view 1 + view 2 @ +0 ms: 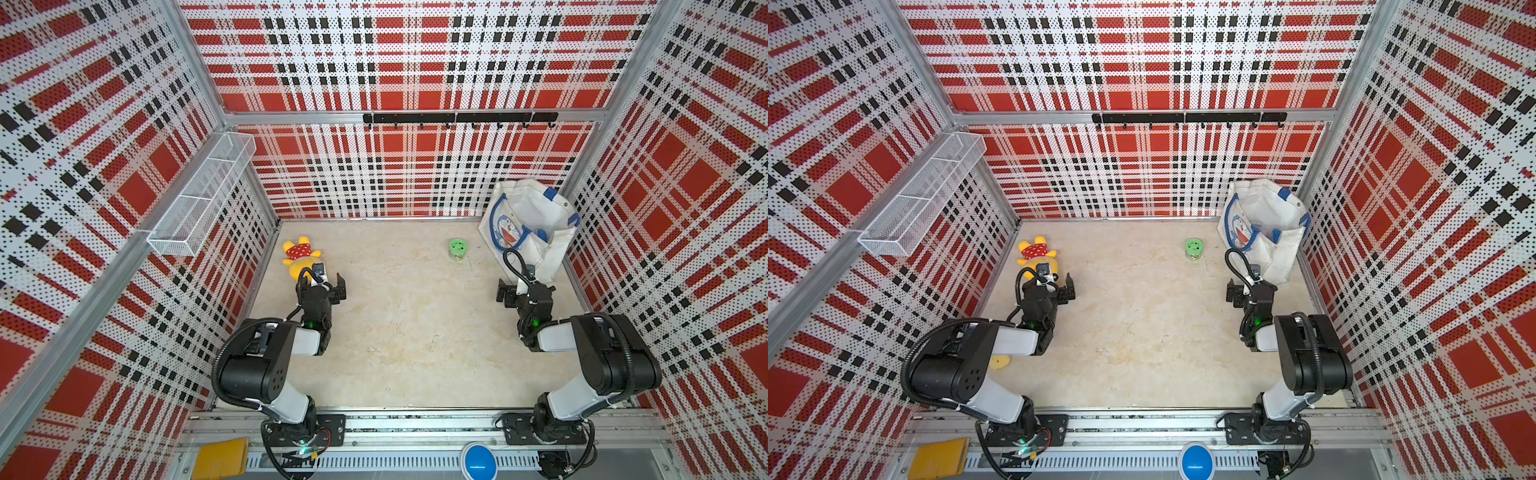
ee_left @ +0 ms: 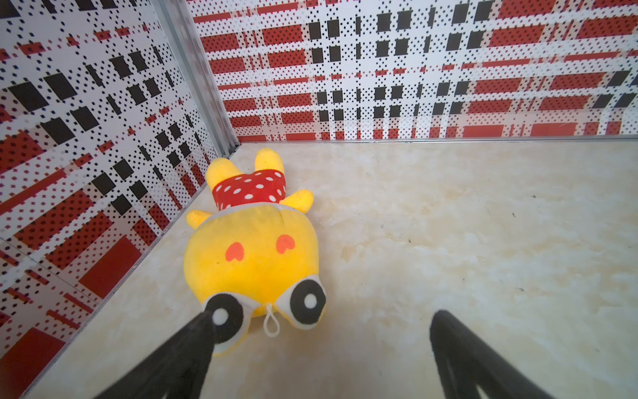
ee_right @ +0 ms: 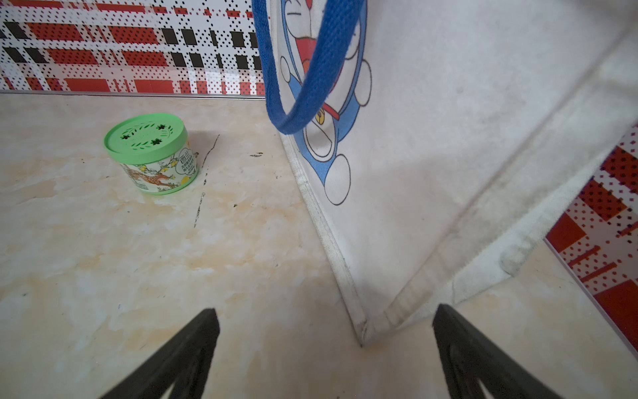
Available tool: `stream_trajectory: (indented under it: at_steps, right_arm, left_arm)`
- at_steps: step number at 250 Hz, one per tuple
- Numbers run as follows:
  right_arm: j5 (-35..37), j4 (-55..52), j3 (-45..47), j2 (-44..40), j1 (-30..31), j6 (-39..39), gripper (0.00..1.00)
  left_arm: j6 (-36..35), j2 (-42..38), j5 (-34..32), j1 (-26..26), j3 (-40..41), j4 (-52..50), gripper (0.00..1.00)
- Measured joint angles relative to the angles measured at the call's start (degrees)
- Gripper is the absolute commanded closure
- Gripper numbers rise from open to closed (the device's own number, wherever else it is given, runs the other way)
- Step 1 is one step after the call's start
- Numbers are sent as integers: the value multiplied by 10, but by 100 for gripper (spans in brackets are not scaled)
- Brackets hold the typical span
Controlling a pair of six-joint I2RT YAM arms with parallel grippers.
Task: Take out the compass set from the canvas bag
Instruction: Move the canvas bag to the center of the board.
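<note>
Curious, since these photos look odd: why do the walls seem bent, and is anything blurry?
In both top views, a wide lens splays the plaid walls outward; light is even, shadows faint. In the left wrist view, the plush toy is sharp, the left pincer soft-edged. In the right wrist view, the canvas bag shows no glare.

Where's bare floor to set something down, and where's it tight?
Free: the wide middle of the floor, between the left gripper and right gripper, from the tub forward; also the back strip between plush and tub. Tight: the back corner with the bag, and the wall side around the plush.
</note>
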State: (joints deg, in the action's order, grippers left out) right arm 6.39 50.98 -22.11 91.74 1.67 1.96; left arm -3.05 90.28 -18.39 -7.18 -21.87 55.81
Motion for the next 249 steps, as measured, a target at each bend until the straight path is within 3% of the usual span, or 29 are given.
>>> stream_trajectory:
  at_steps: [249]
  right_arm:
    - [0,0,0,0,0,0,0]
  left_arm:
    - [1,0,6,4,0,-2,0]
